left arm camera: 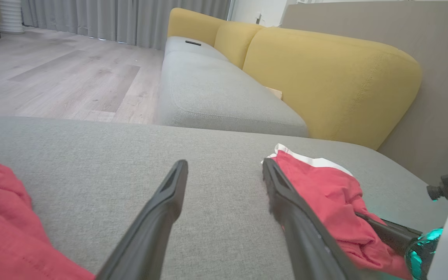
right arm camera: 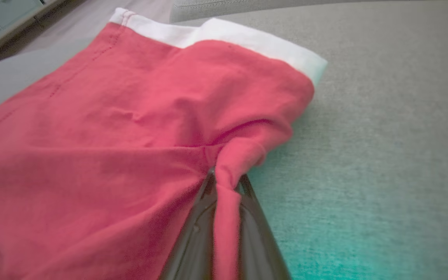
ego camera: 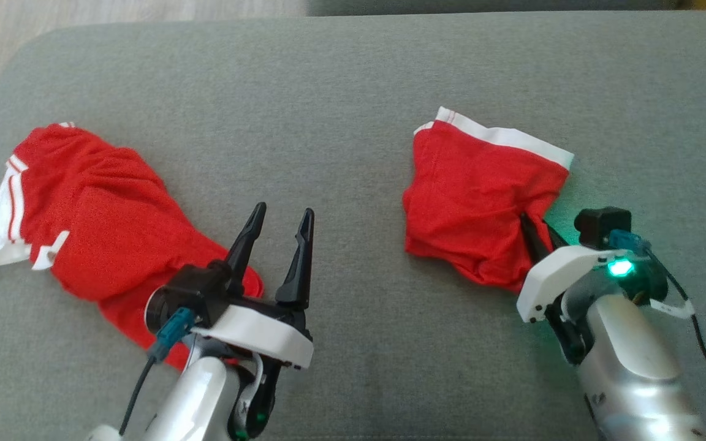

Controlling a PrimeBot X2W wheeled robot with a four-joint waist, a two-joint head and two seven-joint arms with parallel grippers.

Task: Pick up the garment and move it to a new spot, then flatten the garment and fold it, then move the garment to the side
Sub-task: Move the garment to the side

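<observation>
Your right gripper [ego camera: 535,228] is clenched on a bunched fold at the lower right edge of the red garment [ego camera: 469,190]. The garment lies right of centre in the head view on the grey cushion [ego camera: 341,110], its white band [ego camera: 500,131] toward the top. Your left gripper [ego camera: 284,215] stands released at lower centre, just beside a 2nd red garment [ego camera: 95,208] at left.
</observation>
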